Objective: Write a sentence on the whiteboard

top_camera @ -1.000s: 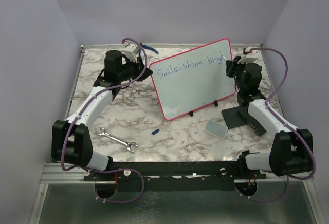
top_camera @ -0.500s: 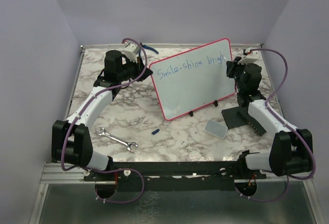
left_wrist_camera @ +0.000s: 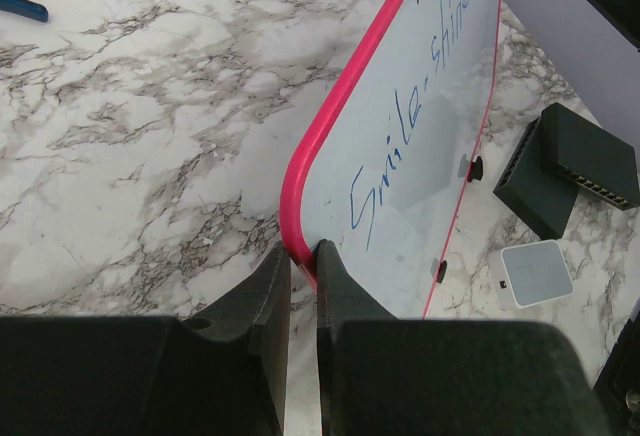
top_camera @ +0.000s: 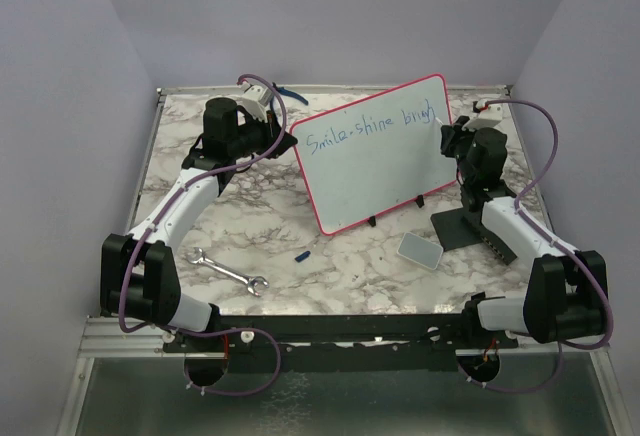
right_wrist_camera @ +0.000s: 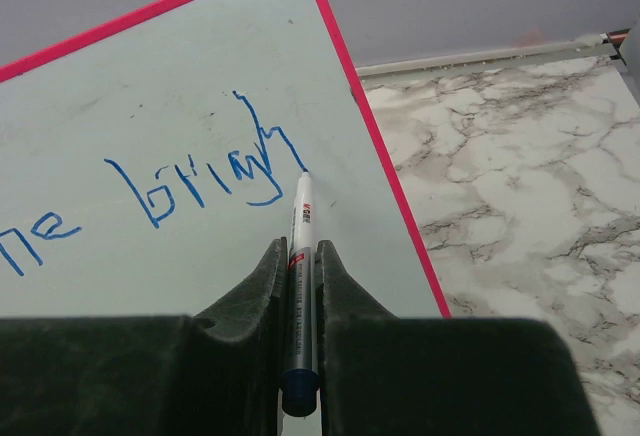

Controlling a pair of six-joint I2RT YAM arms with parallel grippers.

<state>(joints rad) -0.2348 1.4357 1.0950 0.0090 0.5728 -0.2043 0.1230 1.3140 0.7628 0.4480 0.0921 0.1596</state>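
While the right gripper (right_wrist_camera: pixel 298 248) is clenched on a white marker (right_wrist_camera: pixel 303 218) whose tip touches the whiteboard (right_wrist_camera: pixel 150 76) at the end of the "h", the left gripper (left_wrist_camera: pixel 303 256) is clamped on a rounded left corner of the board's red-pink frame. The sentence (top_camera: pixel 372 131), in blue, reads "Smile-shine brigh" along the upper part of the board, which stands tilted on the marble table (top_camera: pixel 250 226). A grey pad (top_camera: pixel 419 250) lies near the right arm, and a wrench (top_camera: pixel 228 272) near the left.
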